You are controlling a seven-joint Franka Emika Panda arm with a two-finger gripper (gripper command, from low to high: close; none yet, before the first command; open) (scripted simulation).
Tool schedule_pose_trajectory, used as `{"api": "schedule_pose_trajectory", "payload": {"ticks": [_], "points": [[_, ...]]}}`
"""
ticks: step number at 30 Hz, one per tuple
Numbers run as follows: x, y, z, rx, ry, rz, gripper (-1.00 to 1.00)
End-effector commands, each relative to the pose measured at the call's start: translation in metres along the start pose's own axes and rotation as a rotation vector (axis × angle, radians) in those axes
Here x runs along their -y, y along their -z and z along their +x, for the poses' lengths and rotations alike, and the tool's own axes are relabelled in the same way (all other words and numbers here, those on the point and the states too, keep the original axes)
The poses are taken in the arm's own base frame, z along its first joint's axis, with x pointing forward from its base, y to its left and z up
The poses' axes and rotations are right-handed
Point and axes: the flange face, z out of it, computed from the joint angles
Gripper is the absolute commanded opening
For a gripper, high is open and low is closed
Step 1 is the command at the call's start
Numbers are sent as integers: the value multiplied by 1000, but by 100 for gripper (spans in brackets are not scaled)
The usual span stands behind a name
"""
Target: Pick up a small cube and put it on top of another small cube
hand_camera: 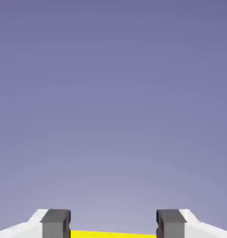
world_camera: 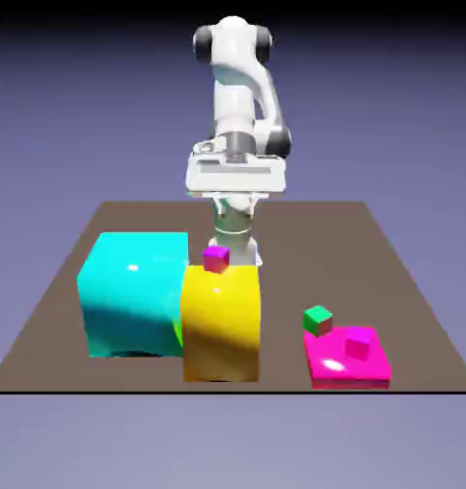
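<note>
In the exterior view the white arm's hand (world_camera: pixel 235 177) hangs level above and behind the big yellow block (world_camera: pixel 222 323), and I cannot make out its fingers there. In the hand view my gripper (hand_camera: pixel 113 226) faces only the blue-violet backdrop. Its grey fingertips (hand_camera: pixel 56 223) stand wide apart. A thin yellow strip (hand_camera: pixel 113 234) runs from one tip to the other along the bottom edge. I cannot tell whether it is the small cube or the big block's top. No small yellow cube shows in the exterior view.
A tiny magenta cube (world_camera: pixel 216 258) sits at the middle of the big yellow block's far edge. A large cyan block (world_camera: pixel 134 294) stands against that block on the exterior view's left. At the right, a flat magenta slab (world_camera: pixel 344 368) carries a tiny green cube (world_camera: pixel 318 320) and a tiny magenta cube (world_camera: pixel 357 344).
</note>
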Motion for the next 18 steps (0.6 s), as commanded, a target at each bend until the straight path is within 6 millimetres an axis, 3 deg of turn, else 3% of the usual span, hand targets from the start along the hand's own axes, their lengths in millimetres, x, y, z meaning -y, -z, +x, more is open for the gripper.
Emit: {"api": "schedule_pose_trajectory", "payload": {"ticks": [1, 10, 18], "points": [[2, 4, -5, 13, 6, -14, 0], [6, 24, -61, 134, 71, -146, 0], [-8, 21, -118, 252, 121, -281, 0]]}}
